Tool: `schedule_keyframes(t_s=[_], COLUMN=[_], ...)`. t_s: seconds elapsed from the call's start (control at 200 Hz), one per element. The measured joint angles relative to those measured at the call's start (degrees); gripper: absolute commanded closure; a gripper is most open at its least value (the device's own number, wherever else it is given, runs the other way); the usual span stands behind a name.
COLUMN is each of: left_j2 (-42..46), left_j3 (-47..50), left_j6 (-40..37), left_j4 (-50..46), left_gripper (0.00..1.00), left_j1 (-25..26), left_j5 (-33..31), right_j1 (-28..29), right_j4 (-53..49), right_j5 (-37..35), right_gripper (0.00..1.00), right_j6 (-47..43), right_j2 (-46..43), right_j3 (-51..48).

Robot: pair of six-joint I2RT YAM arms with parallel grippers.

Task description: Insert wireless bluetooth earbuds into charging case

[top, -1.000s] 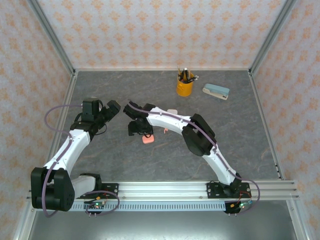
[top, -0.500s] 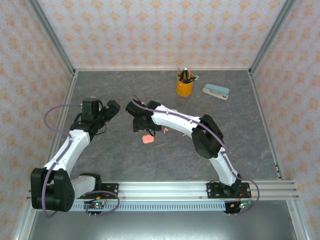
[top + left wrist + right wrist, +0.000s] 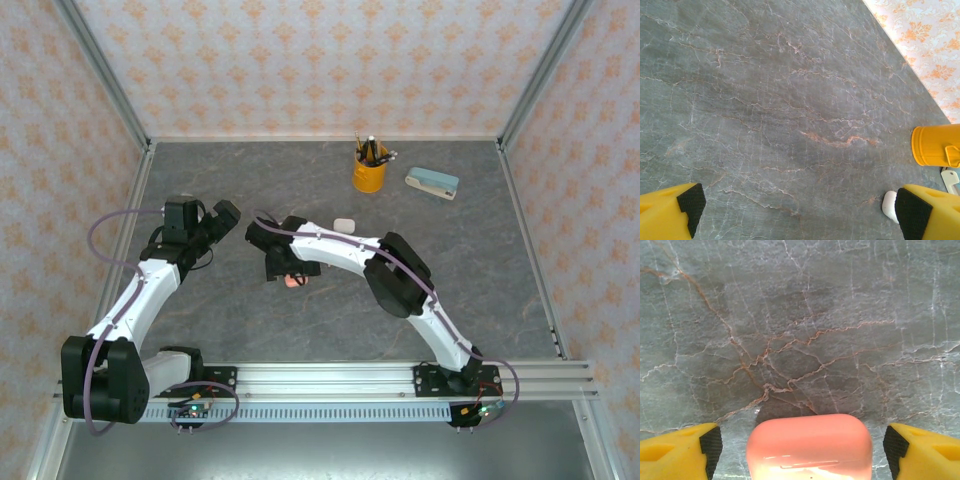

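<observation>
On the grey marbled table [image 3: 790, 315] we find the pink case [image 3: 809, 437] just beneath our right gripper [image 3: 802, 447] — fingers [image 3: 680, 450] spread wide, clear of its ends, holding nothing — its long axis spanning their gap; the left gripper [image 3: 800, 209], also open and empty, sits farther off.

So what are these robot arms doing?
The right gripper is open, with its yellow fingers on either side of a pink earbud case lying on the grey table, not squeezing it. The left gripper is open too, hanging over bare table and holding nothing. A white case lies farther back, towards a yellow pencil cup.
</observation>
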State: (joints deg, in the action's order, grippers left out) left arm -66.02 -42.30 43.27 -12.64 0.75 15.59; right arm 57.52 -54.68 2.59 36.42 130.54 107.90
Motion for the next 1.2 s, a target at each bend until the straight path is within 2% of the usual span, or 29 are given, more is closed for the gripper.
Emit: schedule_keyframes(t_s=[1.011, 1.201], left_j2=[-0.02, -0.02], left_j3=[0.00, 0.00], left_j6=[-0.07, -0.22], left_j4=[0.02, 0.02], left_gripper=[0.00, 0.00], left_j1=[0.00, 0.00], left_j5=[0.00, 0.00], right_j1=[-0.02, 0.00], right_j4=[0.74, 1.31], right_j5=[1.90, 1.90], right_gripper=[0.29, 0.26], right_j6=[0.98, 1.05], right_j2=[1.20, 1.03], right_j3=[-0.44, -1.05])
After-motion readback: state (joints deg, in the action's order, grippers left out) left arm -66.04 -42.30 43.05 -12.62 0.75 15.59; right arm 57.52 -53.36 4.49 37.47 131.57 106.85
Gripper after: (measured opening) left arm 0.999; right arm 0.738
